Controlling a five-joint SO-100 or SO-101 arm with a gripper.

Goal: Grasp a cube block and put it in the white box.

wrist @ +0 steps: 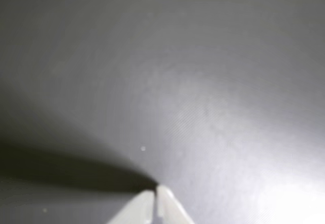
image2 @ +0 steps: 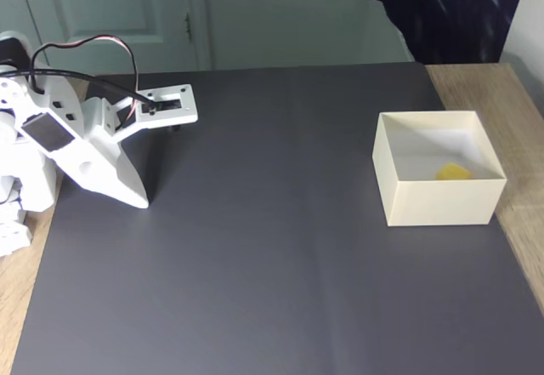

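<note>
In the fixed view, the small bright yellow cube block (image2: pixel 453 172) is lying inside the square cream-white open-topped box (image2: pixel 438 201), on its pale floor toward the right-hand wall. The box is sitting at the right of the dark grey matte worktop (image2: pixel 272 264). The white plastic two-finger claw (image2: pixel 142 202) is resting far over at the left, its tip pointing down and touching the mat, well apart from the box. So the cube is lying to the right of the claw across almost the whole width of the mat, and it is already in its container.

In the wrist view the claw (wrist: pixel 155 191) is showing its two pale fingers pressed together with nothing between them, clenched on empty air over bare grey surface.

Judging from this, the placing step is looking finished, and no reach toward the box seems called for.
</note>
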